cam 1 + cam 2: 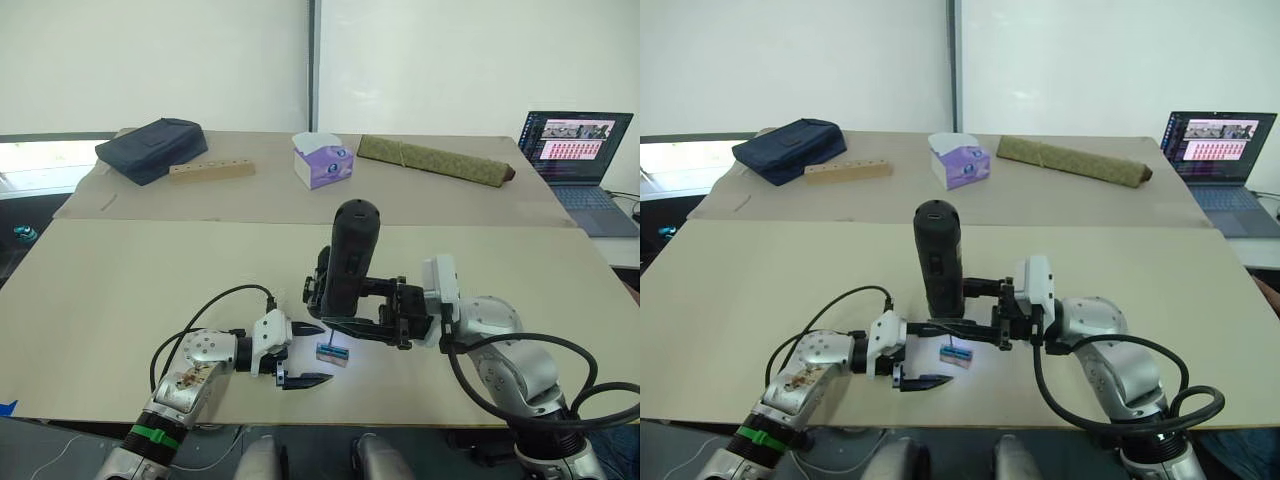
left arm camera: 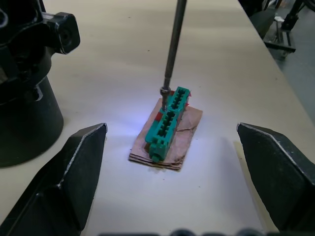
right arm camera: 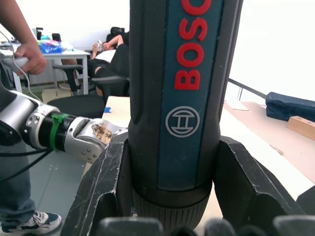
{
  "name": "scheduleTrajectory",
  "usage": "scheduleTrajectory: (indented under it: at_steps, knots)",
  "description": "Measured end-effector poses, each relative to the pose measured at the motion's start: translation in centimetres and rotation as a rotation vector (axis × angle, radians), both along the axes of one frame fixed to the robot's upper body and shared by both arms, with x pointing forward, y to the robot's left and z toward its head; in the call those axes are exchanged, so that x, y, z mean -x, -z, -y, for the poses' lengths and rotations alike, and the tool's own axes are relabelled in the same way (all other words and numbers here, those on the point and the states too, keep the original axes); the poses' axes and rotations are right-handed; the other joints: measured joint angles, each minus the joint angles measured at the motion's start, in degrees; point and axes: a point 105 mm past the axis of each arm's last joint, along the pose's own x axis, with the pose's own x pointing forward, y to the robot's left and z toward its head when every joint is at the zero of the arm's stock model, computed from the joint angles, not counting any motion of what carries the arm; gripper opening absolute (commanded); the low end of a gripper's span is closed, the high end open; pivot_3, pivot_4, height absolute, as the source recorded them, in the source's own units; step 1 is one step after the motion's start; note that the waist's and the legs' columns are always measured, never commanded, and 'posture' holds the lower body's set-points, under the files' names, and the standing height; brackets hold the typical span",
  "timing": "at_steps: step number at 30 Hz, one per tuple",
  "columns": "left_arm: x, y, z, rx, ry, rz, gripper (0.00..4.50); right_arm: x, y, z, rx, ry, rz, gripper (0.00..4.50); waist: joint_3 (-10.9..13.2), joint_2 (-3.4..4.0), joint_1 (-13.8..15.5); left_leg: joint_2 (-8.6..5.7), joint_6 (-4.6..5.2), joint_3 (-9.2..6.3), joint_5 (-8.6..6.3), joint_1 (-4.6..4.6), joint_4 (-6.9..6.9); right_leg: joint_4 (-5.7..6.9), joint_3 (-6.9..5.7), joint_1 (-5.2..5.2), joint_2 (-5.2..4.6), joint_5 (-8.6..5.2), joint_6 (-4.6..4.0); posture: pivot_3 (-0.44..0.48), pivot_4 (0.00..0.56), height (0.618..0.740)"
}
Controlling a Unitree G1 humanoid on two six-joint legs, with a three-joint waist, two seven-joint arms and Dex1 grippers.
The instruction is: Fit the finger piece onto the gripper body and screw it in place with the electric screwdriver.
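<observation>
screwdriver [image 3: 182,98] in right claw [image 3: 172,196]

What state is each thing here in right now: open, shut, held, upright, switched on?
Left gripper: open, empty, beside the green block.
Right gripper: shut on the electric screwdriver.
Electric screwdriver: held upright, bit on the green block.
Green block: lying on brown card, lit.
Gripper body: standing on table.
Laptop: open, screen on.

The left pincer [image 1: 303,354] is gaping wide around bare table [image 2: 206,196] before the green-and-brown block [image 2: 167,125]. The electric screwdriver [image 1: 350,262] is blocking from above, its bit [image 2: 173,46] touching the block; the gripper body [image 2: 22,83] is crowding one side.
</observation>
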Motion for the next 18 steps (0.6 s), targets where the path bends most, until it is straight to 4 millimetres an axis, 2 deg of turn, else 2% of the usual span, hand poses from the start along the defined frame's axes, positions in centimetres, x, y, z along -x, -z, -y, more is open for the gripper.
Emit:
scheduleTrajectory:
  at_steps: [4, 11, 15, 18]
  knots:
    - [0.0, -0.6, -0.8, 0.033, -0.016, 0.0, 4.45, -0.3, -1.1, 0.3, -0.02, 0.006, 0.002, 1.9, 0.0, -0.01, -0.2, 0.02, 0.0, -0.01, 0.0, 0.0, 0.0, 0.03, 0.0, -0.02, 0.02, 0.0, 0.0, 0.0, 0.15, 0.74]
    - [1.1, -3.3, -2.4, 0.122, -0.018, 0.037, 4.45, 0.3, -2.3, 0.4, -0.023, -0.017, 0.018, 1.9, 0.0, -0.02, -0.2, 0.05, 0.0, -0.02, 0.0, -0.01, 0.0, 0.02, -0.01, -0.03, 0.0, 0.0, -0.01, 0.0, 0.15, 0.74]
    - [1.9, -5.5, -4.2, 0.176, -0.033, 0.047, 4.45, 0.5, -3.7, 0.8, -0.028, -0.012, 0.052, 1.9, 0.1, -0.06, -0.3, 0.1, 0.0, -0.02, 0.0, 0.0, 0.0, 0.04, -0.03, -0.05, 0.02, 0.0, -0.01, 0.0, 0.15, 0.74]
    - [1.6, -7.2, -6.2, 0.199, -0.089, 0.051, 4.45, 0.7, -4.5, 1.3, -0.041, 0.001, 0.062, 1.9, 0.1, -0.06, -0.2, 0.1, 0.0, -0.02, 0.0, 0.01, 0.0, 0.04, -0.04, -0.04, 0.02, -0.01, -0.02, 0.0, 0.15, 0.74]
